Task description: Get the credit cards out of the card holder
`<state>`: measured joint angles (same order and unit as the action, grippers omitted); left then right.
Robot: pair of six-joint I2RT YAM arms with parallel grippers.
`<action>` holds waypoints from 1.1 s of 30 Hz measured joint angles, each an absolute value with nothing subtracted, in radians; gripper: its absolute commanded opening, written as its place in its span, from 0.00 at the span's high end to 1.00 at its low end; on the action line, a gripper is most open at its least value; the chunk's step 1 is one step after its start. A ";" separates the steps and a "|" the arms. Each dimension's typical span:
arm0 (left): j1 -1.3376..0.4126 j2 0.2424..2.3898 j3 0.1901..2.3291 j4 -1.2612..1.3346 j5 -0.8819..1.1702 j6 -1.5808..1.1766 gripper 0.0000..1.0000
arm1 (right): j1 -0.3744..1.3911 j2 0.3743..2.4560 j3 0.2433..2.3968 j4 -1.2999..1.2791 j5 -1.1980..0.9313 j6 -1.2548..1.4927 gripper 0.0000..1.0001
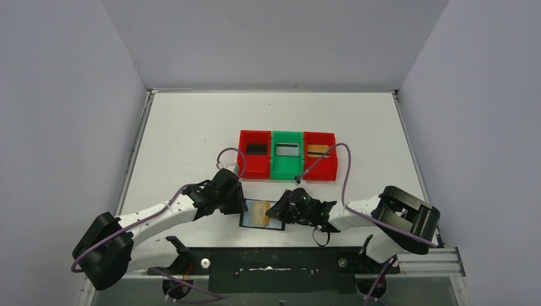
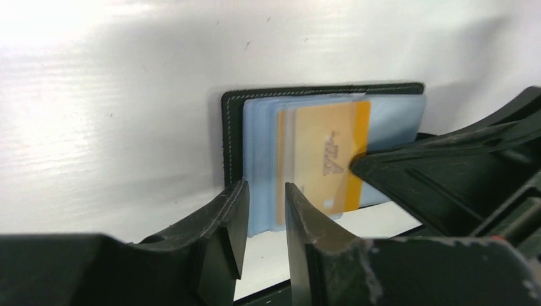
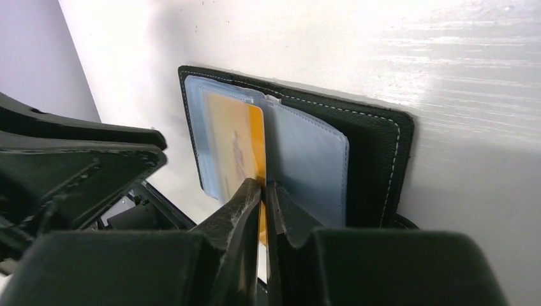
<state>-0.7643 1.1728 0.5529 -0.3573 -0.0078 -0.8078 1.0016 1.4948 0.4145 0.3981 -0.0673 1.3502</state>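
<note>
The card holder [image 1: 250,222] lies open on the table near the front edge, black with grey-blue pockets [image 3: 306,159]. A gold credit card [image 3: 236,146] sticks partway out of a clear pocket. My right gripper [image 3: 263,186] is shut on that card's near edge [image 2: 322,159], at the holder's right side [image 1: 281,213]. My left gripper [image 2: 266,188] stands at the holder's left side [image 1: 241,207], its jaws a narrow gap apart, nothing visibly between them, and the blue pocket edge just beyond the tips. The holder's black stitched border [image 2: 231,140] shows behind.
Three joined trays stand behind the holder: a red tray [image 1: 242,167] with a dark item, a green tray [image 1: 287,172] with a grey item, and a red tray [image 1: 332,167] with a tan card [image 1: 317,151]. Purple cables loop over both arms.
</note>
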 measured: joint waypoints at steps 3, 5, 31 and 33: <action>-0.761 1.174 0.605 -0.371 -0.020 -0.796 0.66 | 1.002 1.495 0.425 0.385 -0.067 1.347 0.93; -0.759 1.174 0.636 -0.355 -0.010 -0.791 0.64 | 1.002 1.495 0.426 0.383 -0.067 1.347 0.92; -0.766 1.289 0.524 -0.197 0.147 -0.827 0.67 | 1.002 1.450 0.425 0.331 -0.052 1.345 0.87; -0.765 1.287 0.524 -0.203 0.138 -0.828 0.67 | 1.001 1.442 0.425 0.326 -0.050 1.343 0.87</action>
